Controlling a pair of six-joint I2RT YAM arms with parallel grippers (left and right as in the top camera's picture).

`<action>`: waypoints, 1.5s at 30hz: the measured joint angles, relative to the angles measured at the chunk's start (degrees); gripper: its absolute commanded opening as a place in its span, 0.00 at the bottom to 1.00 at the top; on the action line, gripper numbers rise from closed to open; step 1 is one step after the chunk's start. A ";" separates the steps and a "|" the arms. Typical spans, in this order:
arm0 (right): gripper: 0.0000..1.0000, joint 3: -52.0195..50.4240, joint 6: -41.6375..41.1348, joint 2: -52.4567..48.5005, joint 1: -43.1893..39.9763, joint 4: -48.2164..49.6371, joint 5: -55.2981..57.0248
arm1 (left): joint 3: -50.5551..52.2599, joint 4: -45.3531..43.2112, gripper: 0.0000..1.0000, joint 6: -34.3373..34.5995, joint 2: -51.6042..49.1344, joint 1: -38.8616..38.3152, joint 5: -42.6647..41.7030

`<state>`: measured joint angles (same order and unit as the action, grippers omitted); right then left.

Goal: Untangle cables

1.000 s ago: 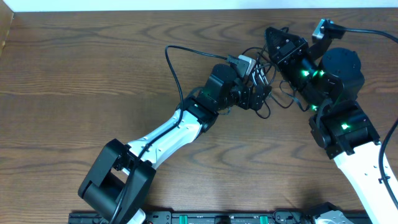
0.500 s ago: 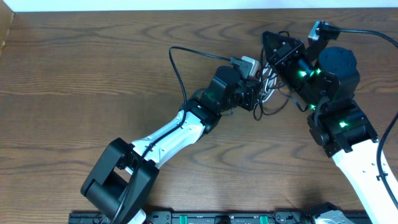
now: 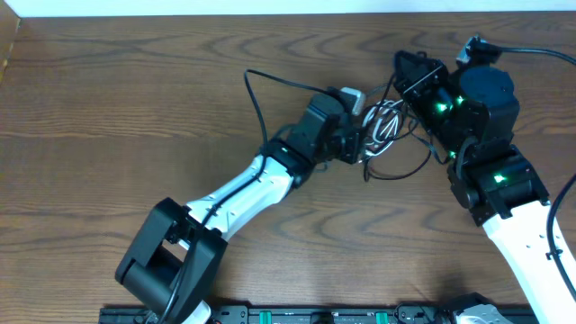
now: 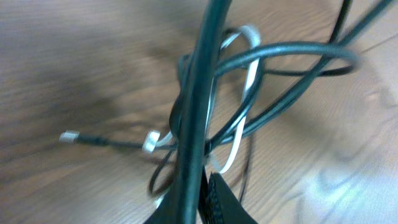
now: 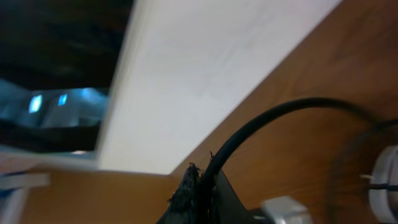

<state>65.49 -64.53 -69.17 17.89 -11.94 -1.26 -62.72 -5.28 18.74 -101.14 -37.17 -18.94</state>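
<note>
The cables (image 3: 385,126) form a knot of thin black cords and one white cord (image 3: 382,119) in the air above the wooden table between my two grippers. My left gripper (image 3: 366,137) is at the knot's left side, shut on a black cord (image 4: 198,112) that runs straight up through the left wrist view. Behind it the white cord (image 4: 247,87) loops among black loops, and two small plug ends (image 4: 69,135) lie to the left. My right gripper (image 3: 405,70) is just above and right of the knot, shut on another black cord (image 5: 249,134) that curves away to the right.
The table's back edge (image 3: 270,13) meets a white wall (image 5: 205,68) close behind the right gripper. The left arm's own thick black cable (image 3: 256,90) arches over the wood left of the knot. The left arm's grey wrist camera shows beside the right jaws.
My left gripper has shut on a black cord. The right gripper has shifted slightly right, and the knot is still bunched up between the two grippers.
</note>
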 measured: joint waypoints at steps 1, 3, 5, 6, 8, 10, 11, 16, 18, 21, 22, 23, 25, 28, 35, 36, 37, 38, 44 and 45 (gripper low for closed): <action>0.01 0.00 0.66 -0.04 -0.61 -1.22 1.09 | -0.04 2.01 0.08 -0.94 0.00 1.27 -0.22; 0.01 -0.04 1.86 -0.11 -1.60 -3.93 3.08 | -0.04 4.92 0.08 -2.25 0.44 3.04 -0.42; 0.01 -0.04 3.17 -0.11 -2.71 -5.99 4.92 | -0.04 8.55 0.08 -4.35 1.86 5.14 -0.59; 0.01 -0.07 4.00 -0.11 -3.37 -7.02 6.21 | -0.04 10.82 0.08 -6.34 3.54 6.71 -0.63; 0.01 -0.02 4.87 -0.11 -4.42 -7.98 8.09 | -0.04 13.75 0.08 -8.94 5.70 8.39 -0.61; 0.01 0.13 5.68 0.02 -6.99 -9.81 11.04 | 0.15 16.33 0.08 -11.52 7.80 10.56 -0.35; 0.01 0.15 6.03 0.02 -8.72 -11.13 12.61 | 0.22 17.66 0.08 -13.25 9.03 12.20 -0.20; 0.02 0.17 6.73 0.02 -12.72 -16.28 15.26 | 0.35 20.70 0.08 -16.31 11.85 17.46 0.00; 0.24 0.17 6.88 0.02 -13.62 -17.22 15.82 | 0.35 21.33 0.08 -17.00 12.02 18.80 0.02; 0.80 0.17 8.26 0.04 -13.70 -17.46 13.75 | 0.39 21.38 0.08 -17.35 12.02 18.88 -0.02; 0.91 0.17 8.66 0.04 -13.70 -17.44 12.31 | 0.39 21.40 0.08 -17.35 12.02 18.82 -0.07; 0.99 0.17 9.64 0.04 -13.70 -17.44 10.36 | 0.39 21.38 0.08 -17.38 12.02 18.78 -0.24; 0.99 0.17 11.61 0.04 -13.70 -17.42 6.49 | 0.39 21.27 0.40 -17.49 12.02 18.78 -0.72; 0.99 0.17 16.04 0.04 -13.70 -17.35 0.72 | 0.42 19.91 0.97 -18.21 12.02 18.78 -3.17; 0.99 0.17 22.45 0.04 -13.70 -17.40 -8.24 | 0.42 18.01 0.98 -19.87 12.02 18.78 -11.41; 0.99 0.17 22.99 0.04 -13.70 -17.40 -8.76 | 0.42 17.97 0.98 -20.31 12.02 18.78 -12.76; 0.99 0.17 23.41 0.04 -13.70 -17.40 -9.11 | 0.42 17.92 0.98 -20.35 12.02 18.78 -13.38; 0.99 0.17 23.78 0.04 -13.68 -17.42 -9.42 | 0.42 17.88 0.98 -20.41 12.02 18.78 -13.97; 0.99 0.17 25.46 0.04 -12.37 -17.62 -13.07 | 0.42 17.81 0.98 -20.65 12.02 18.78 -15.28; 0.99 0.17 26.43 0.04 -11.98 -17.64 -14.88 | 0.42 17.59 0.98 -20.70 12.02 18.78 -15.30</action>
<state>65.67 -38.11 -69.12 5.91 -29.58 -16.14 -62.30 12.32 -1.96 -89.12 -18.39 -34.24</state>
